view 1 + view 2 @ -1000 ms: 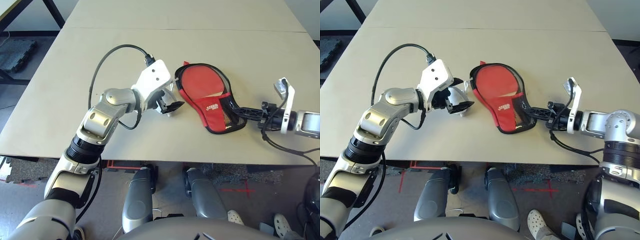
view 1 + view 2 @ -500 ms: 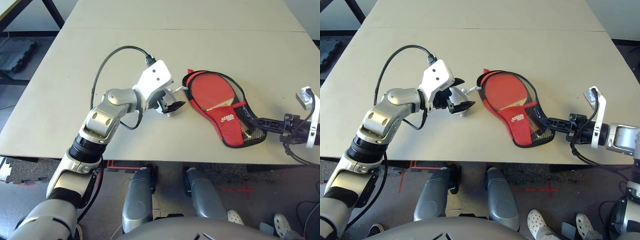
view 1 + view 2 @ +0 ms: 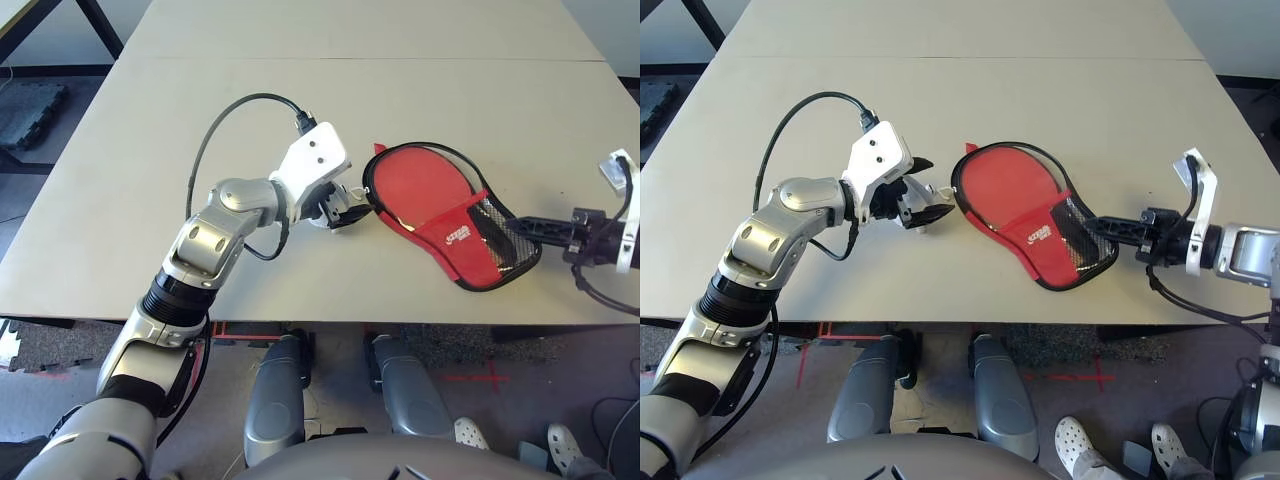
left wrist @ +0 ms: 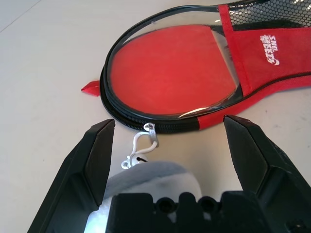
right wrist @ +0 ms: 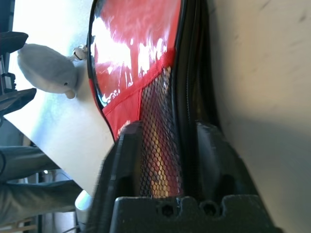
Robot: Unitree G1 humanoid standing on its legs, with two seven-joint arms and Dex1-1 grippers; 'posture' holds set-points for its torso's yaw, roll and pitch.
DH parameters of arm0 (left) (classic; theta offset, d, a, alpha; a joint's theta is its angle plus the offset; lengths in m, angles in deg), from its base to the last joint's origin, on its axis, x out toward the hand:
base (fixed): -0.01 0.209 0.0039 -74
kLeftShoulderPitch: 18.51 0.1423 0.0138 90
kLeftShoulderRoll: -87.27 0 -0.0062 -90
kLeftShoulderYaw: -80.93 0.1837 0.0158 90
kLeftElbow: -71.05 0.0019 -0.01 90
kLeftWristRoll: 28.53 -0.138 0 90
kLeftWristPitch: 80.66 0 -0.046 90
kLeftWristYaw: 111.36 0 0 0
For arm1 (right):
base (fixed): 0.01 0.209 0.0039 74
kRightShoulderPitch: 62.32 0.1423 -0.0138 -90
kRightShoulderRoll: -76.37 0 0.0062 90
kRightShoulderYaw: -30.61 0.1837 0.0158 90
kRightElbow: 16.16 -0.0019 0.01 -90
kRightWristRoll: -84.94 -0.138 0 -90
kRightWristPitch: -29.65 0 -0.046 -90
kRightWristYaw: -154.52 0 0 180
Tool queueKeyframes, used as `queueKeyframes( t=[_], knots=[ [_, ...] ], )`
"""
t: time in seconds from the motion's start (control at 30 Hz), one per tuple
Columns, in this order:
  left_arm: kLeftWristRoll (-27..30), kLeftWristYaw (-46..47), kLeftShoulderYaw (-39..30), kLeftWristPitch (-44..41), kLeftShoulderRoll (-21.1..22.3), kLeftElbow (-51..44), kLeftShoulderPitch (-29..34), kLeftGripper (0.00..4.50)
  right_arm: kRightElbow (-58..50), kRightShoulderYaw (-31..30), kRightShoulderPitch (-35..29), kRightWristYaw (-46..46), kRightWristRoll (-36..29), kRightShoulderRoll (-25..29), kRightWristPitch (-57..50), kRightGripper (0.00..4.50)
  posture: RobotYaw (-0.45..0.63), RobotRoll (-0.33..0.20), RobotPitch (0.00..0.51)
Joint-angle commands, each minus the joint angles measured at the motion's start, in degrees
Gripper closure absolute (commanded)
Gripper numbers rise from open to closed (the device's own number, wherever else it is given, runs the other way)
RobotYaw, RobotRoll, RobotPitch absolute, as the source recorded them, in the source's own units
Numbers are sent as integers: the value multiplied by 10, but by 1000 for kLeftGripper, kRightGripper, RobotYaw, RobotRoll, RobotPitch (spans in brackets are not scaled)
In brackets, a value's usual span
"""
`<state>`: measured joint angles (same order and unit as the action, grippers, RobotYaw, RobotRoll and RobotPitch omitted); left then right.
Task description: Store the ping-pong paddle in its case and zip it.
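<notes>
Our right gripper has just slackened its pinch on the case, now nearer the table's right edge; the paddle sits inside. Our left gripper, fingers spread, frames the zipper pull; zipping looks next.

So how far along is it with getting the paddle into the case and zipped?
Done: the ping-pong paddle sits inside the case, its red face showing through the clear panel. In hand: the open left gripper faces the zipper pull at the round end, and the right gripper is at the mesh end. Left: zipping; how far it's shut I can't tell.
</notes>
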<state>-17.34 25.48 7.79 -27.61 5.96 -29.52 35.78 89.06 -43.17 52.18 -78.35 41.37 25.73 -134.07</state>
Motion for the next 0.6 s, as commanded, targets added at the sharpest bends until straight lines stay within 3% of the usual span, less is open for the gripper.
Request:
queueKeyframes(
  t=[0.03, 0.13, 0.37, 0.6],
  knots=[
    [-3, 1, 2, -5, 3, -12, 9, 0, 35, -40, 14, -49, 39, 33, 57, 1183, 24, 0, 226],
    [-1, -1, -7, -6, 11, -13, 5, 0, 97, -100, 45, -97, 137, 48, 246, 112, 27, 0, 224],
    [-1, -5, -16, -5, 22, -13, 2, 0, 278, -187, 196, -154, 291, -10, 545, 50, 31, 0, 221],
    [0, -2, -21, -13, 30, -24, 6, 0, 441, -209, 302, -153, 381, -67, 743, 50, 57, 0, 219]
  ],
)
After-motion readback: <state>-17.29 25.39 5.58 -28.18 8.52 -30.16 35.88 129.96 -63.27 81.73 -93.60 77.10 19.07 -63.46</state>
